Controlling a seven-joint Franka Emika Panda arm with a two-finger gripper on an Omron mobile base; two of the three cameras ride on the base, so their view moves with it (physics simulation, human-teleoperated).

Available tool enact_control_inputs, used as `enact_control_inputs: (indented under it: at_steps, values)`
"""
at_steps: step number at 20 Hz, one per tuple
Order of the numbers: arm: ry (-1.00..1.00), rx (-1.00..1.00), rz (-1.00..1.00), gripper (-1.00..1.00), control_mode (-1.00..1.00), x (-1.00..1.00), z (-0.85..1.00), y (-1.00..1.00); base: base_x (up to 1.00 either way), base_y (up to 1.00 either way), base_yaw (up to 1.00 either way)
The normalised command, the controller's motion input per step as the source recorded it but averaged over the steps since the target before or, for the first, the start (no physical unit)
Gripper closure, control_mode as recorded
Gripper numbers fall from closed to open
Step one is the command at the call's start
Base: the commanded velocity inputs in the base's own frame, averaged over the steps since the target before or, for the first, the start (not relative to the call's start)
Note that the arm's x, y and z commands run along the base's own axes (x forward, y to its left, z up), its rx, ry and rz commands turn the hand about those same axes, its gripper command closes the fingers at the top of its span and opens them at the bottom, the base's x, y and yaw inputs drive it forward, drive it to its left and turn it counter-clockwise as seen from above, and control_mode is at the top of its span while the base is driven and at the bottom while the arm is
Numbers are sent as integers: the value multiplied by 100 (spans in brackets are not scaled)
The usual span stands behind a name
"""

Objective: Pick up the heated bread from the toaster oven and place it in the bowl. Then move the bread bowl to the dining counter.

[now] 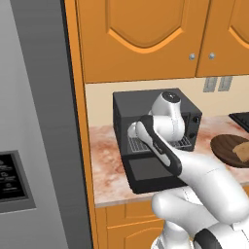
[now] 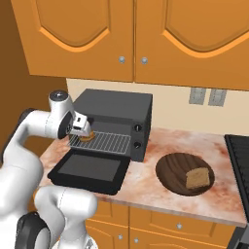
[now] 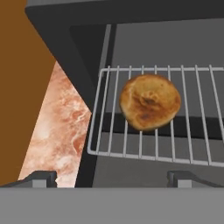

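1. Nearest you in the hand view were the gripper (image 3: pixel 112 177)'s two dark fingertips (image 3: pixel 40 178), standing wide apart with nothing between them: the pincer was open and empty.
2. Just past them you saw the silver wire rack (image 3: pixel 131 151) pulled out of the toaster oven (image 3: pixel 78 52), and on it lay the heated bread (image 3: pixel 150 101), a round golden-brown bun with a darker centre, sitting toward the rack's left half and untouched by the tips.
3. At the left of the left base view you had a grey refrigerator (image 1: pixel 29 121) with a dark panel (image 1: pixel 12 182) on its front.
4. Moving right in the right base view, you saw the white arm (image 2: pixel 29 141) reaching across the oven's mouth, its hand poised right at the bun (image 2: pixel 86 137) on the rack (image 2: pixel 104 142).
5. Below the rack the drop-down door (image 2: pixel 90 170) lay flat open over the marbled worktop (image 2: pixel 146 187).
6. Two small knobs (image 2: pixel 137 136) sat on the oven's right front.
7. Right of the oven, near it yet apart from it, you found the bowl (image 2: pixel 175 172), dark brown and shallow, with a flat tan slice (image 2: pixel 198 178) resting in its right part.
8. Above, you had orange wall cupboards (image 2: pixel 146 34); on the wall at right were two grey outlets (image 2: pixel 206 97).
9. At the far right edge a dark stovetop (image 2: pixel 240 165) just showed.
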Motion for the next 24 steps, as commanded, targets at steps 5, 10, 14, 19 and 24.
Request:
enact_control_inputs:
  at_steps: [5, 10, 14, 19, 24]
  values:
    - [0, 0, 0, -100, -100, 40, 0, 0, 0, 0, 0]
    - [0, 0, 0, -100, -100, 67, -2, 0, 0, 0, 0]
    - [0, 0, 0, -100, -100, 52, -5, -8, 0, 0, 0]
    - [6, -8, -2, -100, -100, 3, -53, -48, 0, 0, 0]
    - [8, -8, -4, -100, -100, 0, -38, -34, 0, 0, 0]
